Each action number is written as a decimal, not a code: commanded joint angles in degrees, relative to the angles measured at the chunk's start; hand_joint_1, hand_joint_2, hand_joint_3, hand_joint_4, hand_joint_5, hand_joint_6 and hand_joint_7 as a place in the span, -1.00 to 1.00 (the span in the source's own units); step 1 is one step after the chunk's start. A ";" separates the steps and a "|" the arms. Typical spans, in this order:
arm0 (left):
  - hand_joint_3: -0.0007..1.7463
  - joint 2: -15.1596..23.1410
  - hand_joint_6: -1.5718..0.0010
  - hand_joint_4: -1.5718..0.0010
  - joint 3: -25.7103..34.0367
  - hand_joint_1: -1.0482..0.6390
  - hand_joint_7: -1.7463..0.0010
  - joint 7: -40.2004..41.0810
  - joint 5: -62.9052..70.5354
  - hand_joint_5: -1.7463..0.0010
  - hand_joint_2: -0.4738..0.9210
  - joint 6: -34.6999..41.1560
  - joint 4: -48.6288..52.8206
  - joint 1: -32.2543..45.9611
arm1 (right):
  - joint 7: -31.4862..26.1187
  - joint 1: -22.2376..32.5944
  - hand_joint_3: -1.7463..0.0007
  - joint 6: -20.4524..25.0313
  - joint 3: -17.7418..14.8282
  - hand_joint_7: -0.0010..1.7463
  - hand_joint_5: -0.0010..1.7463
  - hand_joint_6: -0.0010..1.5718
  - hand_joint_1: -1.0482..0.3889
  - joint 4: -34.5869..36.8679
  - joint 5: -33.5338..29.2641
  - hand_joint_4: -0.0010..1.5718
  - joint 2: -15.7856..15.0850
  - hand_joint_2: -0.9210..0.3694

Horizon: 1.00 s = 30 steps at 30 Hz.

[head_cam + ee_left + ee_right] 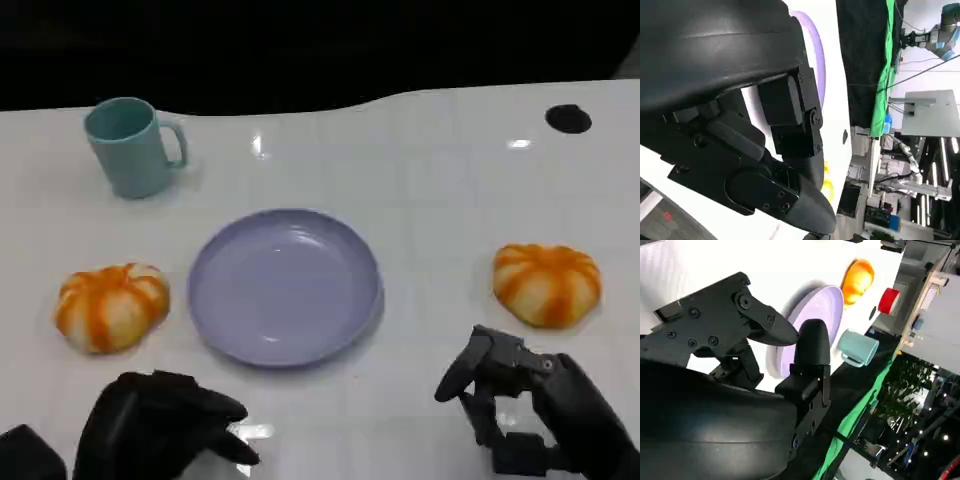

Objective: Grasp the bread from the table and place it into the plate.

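Head view: the right hand (pixel 520 405) hovers low over the table (pixel 430 200) near its front edge, fingers nearly closed and holding nothing. Just beyond it, to its right side, sits a round bread roll (pixel 547 283), pale with orange stripes, resting on the table and well apart from the plate (pixel 285 285). The left hand (pixel 160 425) hangs near the front edge too, fingers curled downward with nothing in them; they do not press the table. A second roll (pixel 110 305) lies just beyond it, beside the plate's left rim. The lavender plate stands between the two rolls with nothing in it, and a teal mug (pixel 130 145) stands farther back on the left.

The bread looks light and soft, likely to dent under a hard squeeze, with a domed, smooth top. A gentle hold across its widest part, fingers low on opposite sides, seems safest.
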 commanded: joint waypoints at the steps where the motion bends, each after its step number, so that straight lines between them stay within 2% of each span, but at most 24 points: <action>1: -1.00 0.75 -1.00 -1.00 0.25 -1.00 0.84 -0.50 -0.08 0.59 0.80 -0.39 0.11 -0.13 | -0.77 -0.27 -0.14 -1.04 -0.49 0.65 1.00 -0.13 0.21 0.57 -0.08 0.08 -0.23 -0.50; 30: -1.00 0.85 -1.00 -1.00 0.16 -1.00 0.84 -0.55 -0.25 0.59 0.79 0.43 -0.52 0.15 | -0.40 -0.28 -0.11 -0.37 -0.95 0.61 1.00 -0.13 0.20 -0.05 1.65 0.06 0.26 -0.49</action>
